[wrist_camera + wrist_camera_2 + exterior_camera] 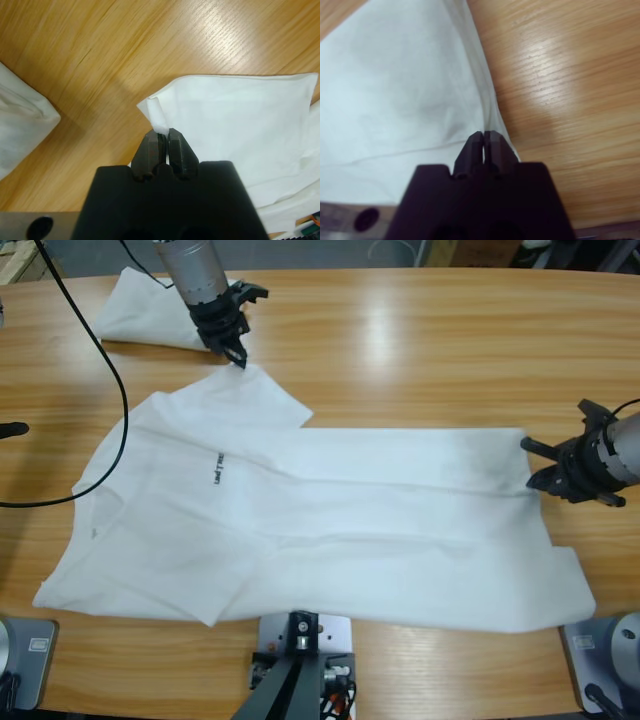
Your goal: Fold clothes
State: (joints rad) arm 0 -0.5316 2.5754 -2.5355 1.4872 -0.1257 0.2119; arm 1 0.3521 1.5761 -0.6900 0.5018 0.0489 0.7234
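Observation:
A white T-shirt (350,520) lies spread flat across the table, collar to the left, with a tiny dark chest print (217,468). My left gripper (238,358) comes down from the top and is shut on the corner of the far sleeve (155,112); the left wrist view shows my left gripper (162,134) with the cloth pinched at its tips. My right gripper (532,462) reaches in from the right edge. In the right wrist view my right gripper (483,136) is shut on the T-shirt's hem edge (490,107).
A second white T-shirt (140,310), folded into a bundle, sits at the back left and also shows as the bundle (20,125) in the left wrist view. A black cable (118,390) loops over the table's left side. Bare wood (450,350) lies behind the spread T-shirt.

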